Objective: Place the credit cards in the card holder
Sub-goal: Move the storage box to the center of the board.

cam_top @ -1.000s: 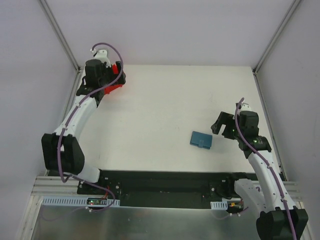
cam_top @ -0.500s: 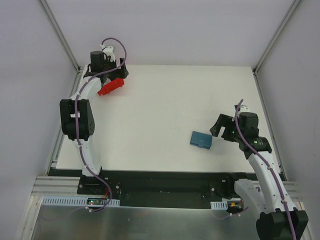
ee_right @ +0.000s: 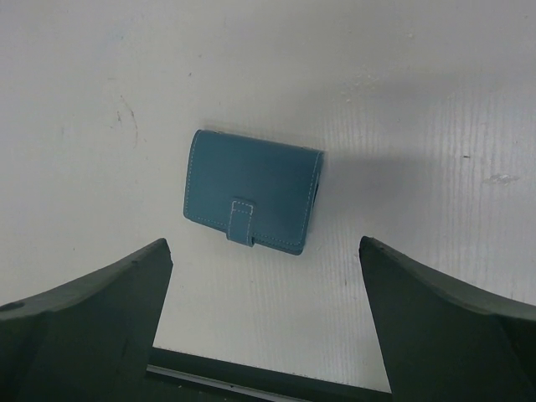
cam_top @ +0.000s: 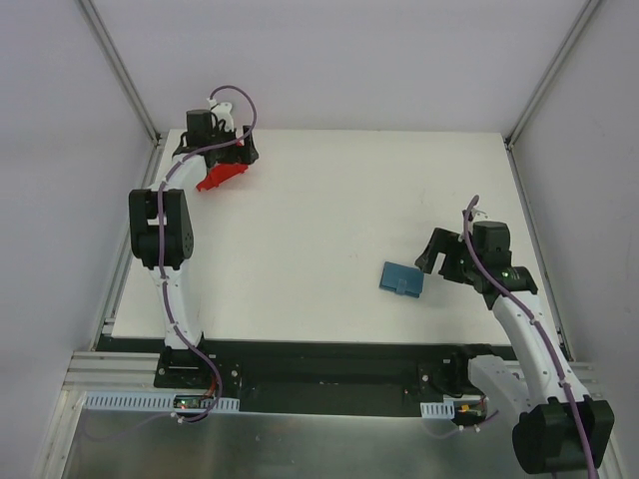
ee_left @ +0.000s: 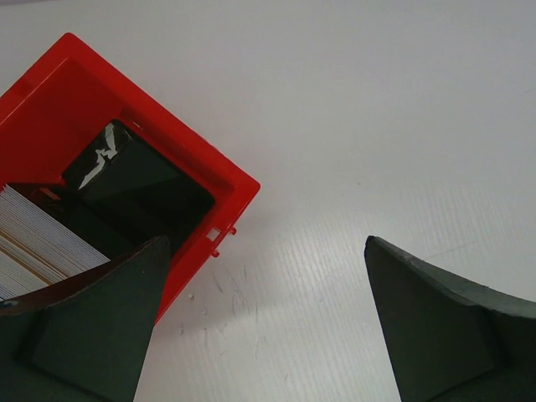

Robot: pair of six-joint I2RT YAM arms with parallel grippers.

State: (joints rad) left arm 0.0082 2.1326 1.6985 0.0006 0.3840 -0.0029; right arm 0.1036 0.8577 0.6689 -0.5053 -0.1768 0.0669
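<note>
The card holder (cam_top: 402,278) is a teal-blue wallet lying shut on the white table, its clasp tab fastened (ee_right: 255,191). My right gripper (cam_top: 437,261) hovers just to its right and stands open; in the right wrist view the gripper (ee_right: 264,243) has the wallet ahead of its fingers. The credit cards (ee_left: 33,243) show as a stack of white edges inside a red bin (ee_left: 92,100), beside a black card (ee_left: 142,180). My left gripper (cam_top: 228,157) is over that bin (cam_top: 222,177) at the far left. It is open (ee_left: 264,243), its left finger (ee_left: 100,327) overlapping the bin's near corner.
The table's dark front rail (cam_top: 319,357) runs close in front of the card holder and shows at the bottom of the right wrist view (ee_right: 251,381). Frame posts (cam_top: 120,70) and white walls enclose the table on three sides.
My left arm has straightened, its elbow swinging in from the left, and its gripper has shifted toward the far side of the red bin. The right gripper has barely moved.
</note>
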